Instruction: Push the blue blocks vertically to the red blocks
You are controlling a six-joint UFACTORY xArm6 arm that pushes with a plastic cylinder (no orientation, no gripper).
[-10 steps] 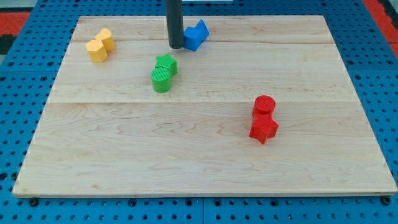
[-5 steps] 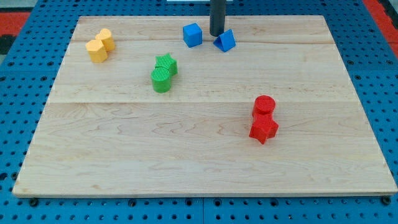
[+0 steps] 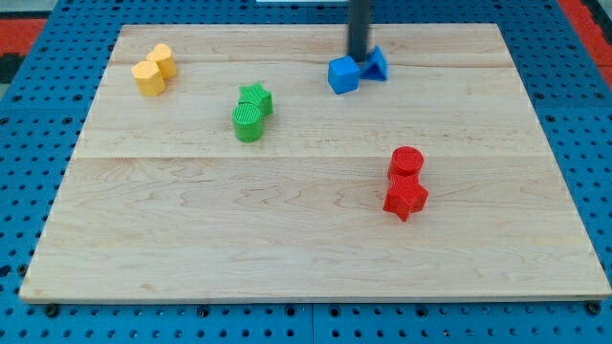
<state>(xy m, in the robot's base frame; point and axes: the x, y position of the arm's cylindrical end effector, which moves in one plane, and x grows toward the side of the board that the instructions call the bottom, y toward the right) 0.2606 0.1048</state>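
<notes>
A blue cube [image 3: 342,75] and a blue triangular block [image 3: 376,64] lie close together near the view's top, right of centre. My tip [image 3: 359,58] stands between them, just above the cube and against the triangular block's left side. A red cylinder [image 3: 407,161] and a red star-shaped block [image 3: 405,198] sit touching each other lower down at the view's right, well below the blue blocks.
A green star block [image 3: 256,96] and a green cylinder [image 3: 248,123] sit left of centre. Two yellow blocks [image 3: 153,70] lie at the top left. The wooden board [image 3: 191,239] rests on a blue pegboard.
My tip moved right along the top of the board. The blue cube and the blue triangular block both shifted to the right and now lie closer together, the cube slightly lower.
</notes>
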